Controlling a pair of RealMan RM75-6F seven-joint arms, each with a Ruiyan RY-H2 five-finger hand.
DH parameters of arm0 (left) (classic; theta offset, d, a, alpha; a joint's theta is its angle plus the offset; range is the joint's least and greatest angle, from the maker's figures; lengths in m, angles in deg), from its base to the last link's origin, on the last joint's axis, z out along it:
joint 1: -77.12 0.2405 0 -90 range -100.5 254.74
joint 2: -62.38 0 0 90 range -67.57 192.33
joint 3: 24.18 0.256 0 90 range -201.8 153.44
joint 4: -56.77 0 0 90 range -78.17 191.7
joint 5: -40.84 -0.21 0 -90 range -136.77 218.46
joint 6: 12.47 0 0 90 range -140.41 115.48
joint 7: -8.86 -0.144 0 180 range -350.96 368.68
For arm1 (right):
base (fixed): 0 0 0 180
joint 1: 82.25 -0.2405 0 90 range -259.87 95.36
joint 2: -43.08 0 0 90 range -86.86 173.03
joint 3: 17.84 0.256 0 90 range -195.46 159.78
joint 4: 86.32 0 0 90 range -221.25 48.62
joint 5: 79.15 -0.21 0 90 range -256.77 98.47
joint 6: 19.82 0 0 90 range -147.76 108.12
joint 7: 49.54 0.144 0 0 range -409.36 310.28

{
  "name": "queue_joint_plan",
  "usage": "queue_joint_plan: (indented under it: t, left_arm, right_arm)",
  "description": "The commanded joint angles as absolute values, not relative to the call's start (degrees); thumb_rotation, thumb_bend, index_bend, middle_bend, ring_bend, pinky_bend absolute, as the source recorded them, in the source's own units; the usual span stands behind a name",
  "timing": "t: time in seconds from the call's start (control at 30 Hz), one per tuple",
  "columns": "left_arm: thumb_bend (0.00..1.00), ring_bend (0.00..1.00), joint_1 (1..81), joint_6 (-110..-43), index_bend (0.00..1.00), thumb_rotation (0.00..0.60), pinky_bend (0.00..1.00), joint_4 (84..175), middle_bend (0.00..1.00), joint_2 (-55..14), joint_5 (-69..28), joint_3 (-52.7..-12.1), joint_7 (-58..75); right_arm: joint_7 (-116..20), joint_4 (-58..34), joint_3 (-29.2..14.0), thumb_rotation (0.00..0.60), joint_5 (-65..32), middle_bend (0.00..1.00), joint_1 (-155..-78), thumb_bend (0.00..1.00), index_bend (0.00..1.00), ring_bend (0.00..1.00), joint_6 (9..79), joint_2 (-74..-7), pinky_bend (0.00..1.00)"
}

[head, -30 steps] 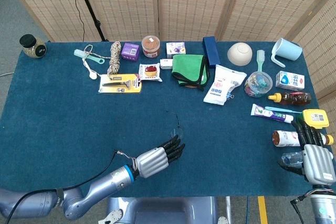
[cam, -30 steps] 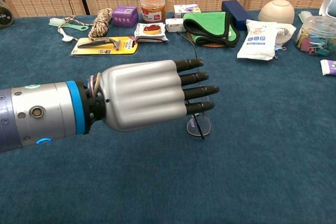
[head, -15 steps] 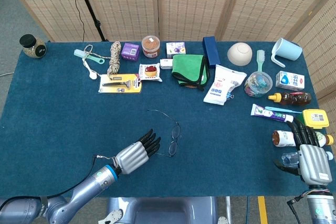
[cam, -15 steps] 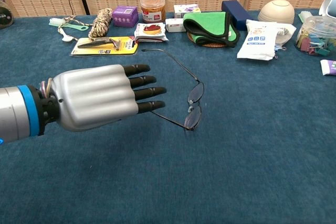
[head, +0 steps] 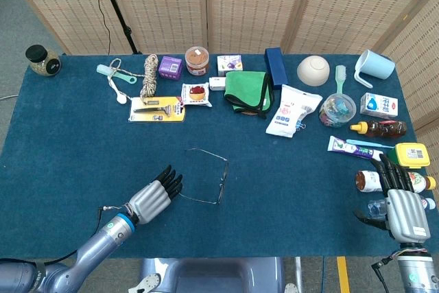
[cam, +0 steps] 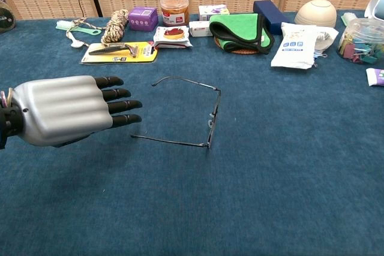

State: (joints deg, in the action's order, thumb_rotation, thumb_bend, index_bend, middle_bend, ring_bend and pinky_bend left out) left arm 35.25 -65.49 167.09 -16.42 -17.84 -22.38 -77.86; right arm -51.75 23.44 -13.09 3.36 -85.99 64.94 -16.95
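Chest view shows the left hand (cam: 63, 111) low at the left edge, its dark fingers (cam: 123, 105) stretched out straight and a little apart, gripping nothing. Just off the fingertips, not touching them, lie the wire-rimmed glasses (cam: 211, 119) on the blue bench (cam: 270, 166), temples unfolded and pointing toward that hand. Head view puts the same left hand (head: 153, 197) near the front edge of the bench, the glasses (head: 221, 182) just to its right and apart from it.

At the front right corner in head view the right hand (head: 400, 205) is seen with its fingers (head: 388, 173) extended and slightly spread, holding nothing; they reach over a small brown bottle (head: 371, 180) lying on its side, and whether they touch it cannot be told. A yellow box (head: 412, 154) sits just beyond the fingertips, with a toothpaste tube (head: 350, 147) further in.

Farther back a row of goods runs along the bench: a green cloth (head: 247, 90), a white wipes packet (head: 291, 108), a razor on a yellow card (head: 157, 109), a coil of rope (head: 149, 75), a purple box (head: 170, 66), an upturned bowl (head: 313, 70) and a pale blue mug (head: 374, 66)
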Motion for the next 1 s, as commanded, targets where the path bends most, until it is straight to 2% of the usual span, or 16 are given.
queue_joint_plan:
  t: [0.03,0.1,0.17,0.33,0.43,0.53,0.7,1.0]
  left_arm:
    - [0.58,0.0,35.2,-66.6,0.0,0.6,0.0,168.6,0.0,-14.8,-19.2,-22.4,-73.7]
    - [0.54,0.0,35.6,-66.7,0.0,0.6,0.0,169.1,0.0,-13.5,-22.1,-22.7,-69.0]
    - [0.47,0.0,35.9,-66.5,0.0,0.6,0.0,169.0,0.0,-12.2,-25.9,-22.8,-63.7]
    - [0.15,0.0,36.7,-66.3,0.0,0.6,0.0,166.7,0.0,-9.7,-35.9,-23.2,-47.9]
    - [0.04,0.0,36.9,-67.1,0.0,0.592,0.0,164.4,0.0,-9.6,-40.4,-23.6,-39.3]
    - [0.02,0.0,36.5,-67.2,0.0,0.565,0.0,161.6,0.0,-10.3,-44.1,-24.1,-29.3]
    - [0.02,0.0,34.0,-64.5,0.0,0.557,0.0,157.3,0.0,-11.7,-48.0,-24.4,-15.6]
    - [0.02,0.0,29.1,-59.7,0.03,0.553,0.0,152.0,0.0,-15.2,-50.6,-25.8,-3.8]
  right_arm:
    - [-51.9,23.6,-13.2,0.6,3.5,0.0,-85.9,0.0,0.01,0.0,65.1,-16.8,0.0]
    - [-51.9,23.7,-13.2,0.6,3.5,0.0,-85.8,0.0,0.01,0.0,65.1,-16.7,0.0]
    - [-51.9,23.7,-13.2,0.6,3.6,0.0,-85.8,0.0,0.01,0.0,65.1,-16.7,0.0]
    - [-52.1,23.9,-13.2,0.6,3.6,0.0,-85.9,0.0,0.01,0.0,65.0,-16.6,0.0]
    - [-52.2,23.9,-13.1,0.6,3.5,0.0,-85.9,0.0,0.01,0.0,65.0,-16.7,0.0]
    - [-52.4,24.0,-13.1,0.6,3.4,0.0,-85.9,0.0,0.01,0.0,64.9,-16.7,0.0]
    - [-52.8,24.3,-12.9,0.6,3.3,0.0,-86.0,0.0,0.01,0.0,65.0,-16.6,0.0]
    - [-52.8,24.4,-12.7,0.6,2.8,0.0,-86.0,0.0,0.01,0.0,65.0,-16.6,0.0]
